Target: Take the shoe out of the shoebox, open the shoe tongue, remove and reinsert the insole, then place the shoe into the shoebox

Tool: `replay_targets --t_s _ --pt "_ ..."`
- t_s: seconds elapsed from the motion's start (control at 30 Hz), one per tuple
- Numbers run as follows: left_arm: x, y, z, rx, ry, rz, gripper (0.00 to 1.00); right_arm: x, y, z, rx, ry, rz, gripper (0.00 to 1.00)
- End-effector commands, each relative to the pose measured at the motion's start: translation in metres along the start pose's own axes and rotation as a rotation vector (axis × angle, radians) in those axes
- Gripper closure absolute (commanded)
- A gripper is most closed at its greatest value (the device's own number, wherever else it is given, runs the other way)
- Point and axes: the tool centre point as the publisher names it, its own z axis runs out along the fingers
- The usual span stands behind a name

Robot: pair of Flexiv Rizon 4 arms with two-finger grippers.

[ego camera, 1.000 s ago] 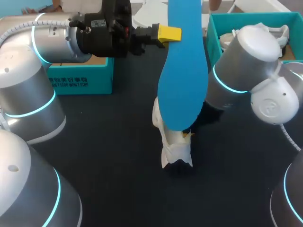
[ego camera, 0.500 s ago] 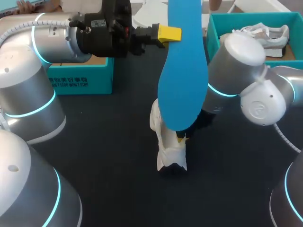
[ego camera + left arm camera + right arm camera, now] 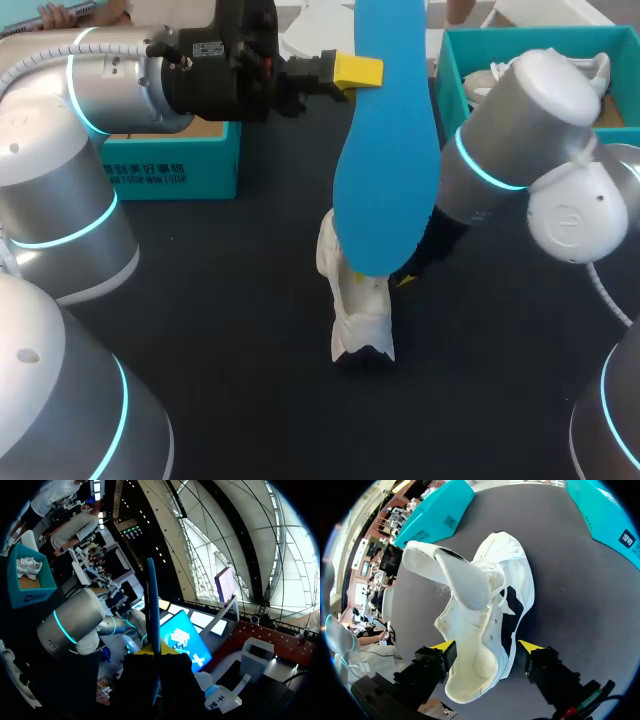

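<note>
Head view: the shoe [image 3: 362, 315] is out, mid-table, tongue open. The insole [image 3: 385, 170] is out too, hanging at 12 o'clock, clamped in the left claw [image 3: 360, 70]. The right claw [image 3: 486, 645] sits at the heel; it is open. Reinserting and boxing are left.

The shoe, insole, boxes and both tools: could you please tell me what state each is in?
Shoe: on the table, tongue pulled open, insole out.
Insole: held upright in the air.
Left tool: shut on the insole.
Right tool: open, straddling the shoe's heel.
Right shoebox: open, another shoe inside.
Left box: open-topped.
</note>
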Motion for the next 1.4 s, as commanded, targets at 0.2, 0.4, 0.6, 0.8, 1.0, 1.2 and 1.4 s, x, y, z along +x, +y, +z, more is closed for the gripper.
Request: replay_targets --t_s 0.2,0.4,0.6,0.8,1.0,1.2,1.4 --pt "-0.001 -0.001 0.001 0.0 0.002 0.001 1.0 -0.002 -0.009 -0.039 -0.027 0.151 -0.058 0.0" --pt "-0.001 -0.001 0.001 0.0 0.002 0.001 1.0 -0.002 -0.009 -0.039 -0.027 0.151 -0.058 0.0" --pt "-0.001 -0.001 0.001 0.0 0.002 0.001 1.0 -0.002 -0.009 -0.039 -0.027 0.151 -0.058 0.0" --pt "-0.001 -0.001 0.001 0.0 0.002 0.001 1.0 -0.002 -0.009 -0.039 -0.027 0.151 -0.058 0.0" --pt "-0.001 -0.001 0.001 0.0 0.002 0.001 1.0 0.01 -0.012 -0.059 -0.074 0.265 -0.016 0.0" --pt "-0.001 -0.001 0.001 0.0 0.002 0.001 1.0 0.032 -0.005 -0.099 -0.122 0.358 0.027 0.0" --pt "-0.001 -0.001 0.001 0.0 0.002 0.001 1.0 0.047 0.003 -0.124 -0.124 0.48 0.077 0.0"
